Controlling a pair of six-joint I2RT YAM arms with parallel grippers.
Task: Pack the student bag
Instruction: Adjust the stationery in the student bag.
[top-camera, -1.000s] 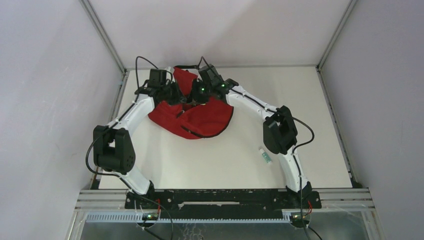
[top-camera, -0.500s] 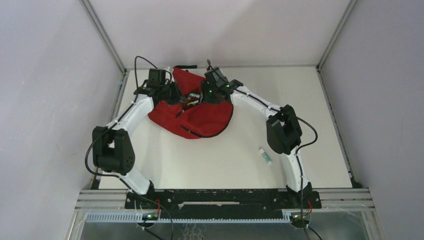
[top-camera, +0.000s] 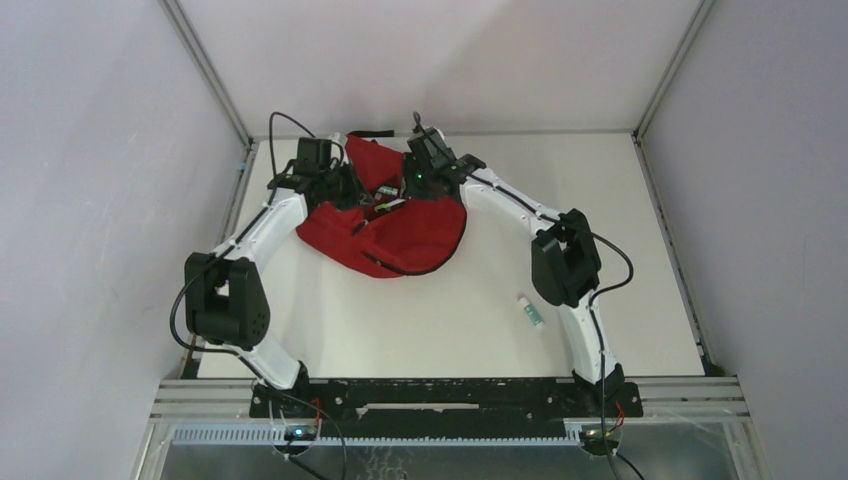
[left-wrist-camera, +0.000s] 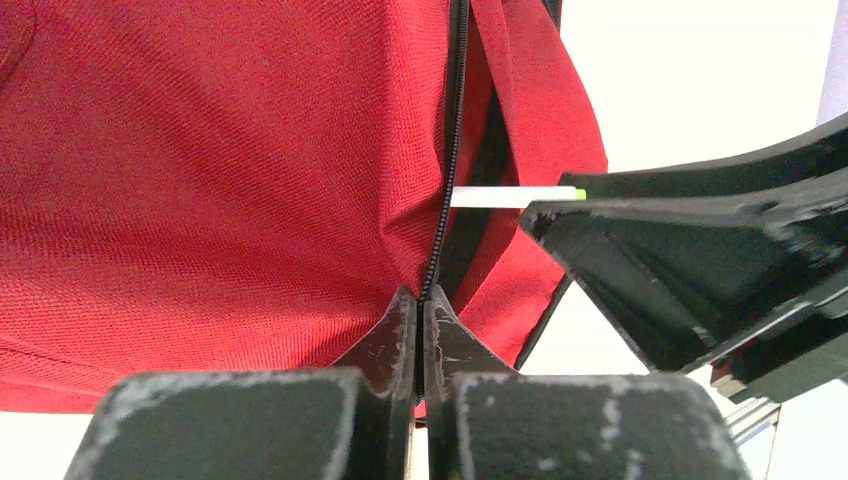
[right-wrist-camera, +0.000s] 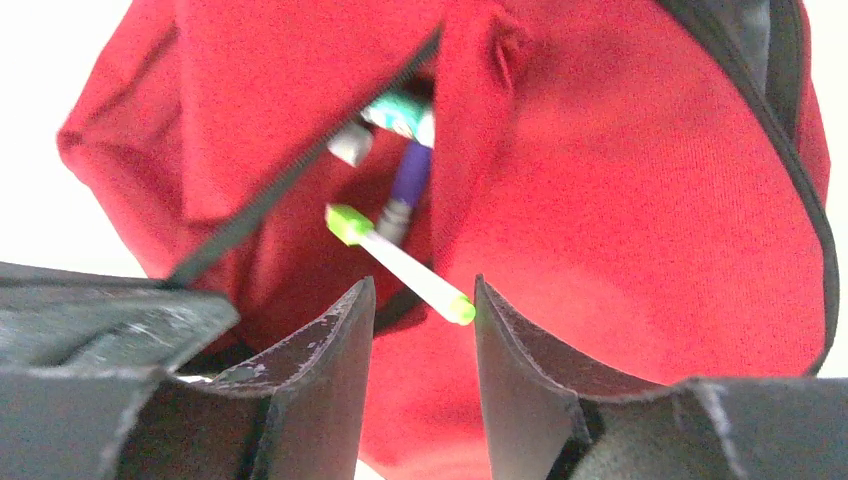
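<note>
I saw the student bag (top-camera: 410, 235) lying far back on the bench (top-camera: 450, 330), left arm (top-camera: 262, 228) at its left edge, right arm (top-camera: 510, 205) over its opening, a small white tube (top-camera: 530, 311) nearer.

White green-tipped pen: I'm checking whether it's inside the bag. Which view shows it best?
Right wrist: the pen shows whole, both green ends, at the student bag's open zip. Left wrist shows a sliver; top, a speck.

It was a robotics test cell: plain grey panels (top-camera: 90, 200) and aluminium rails (top-camera: 205, 72) at the back and sides boxed a white tabletop (top-camera: 450, 330).
</note>
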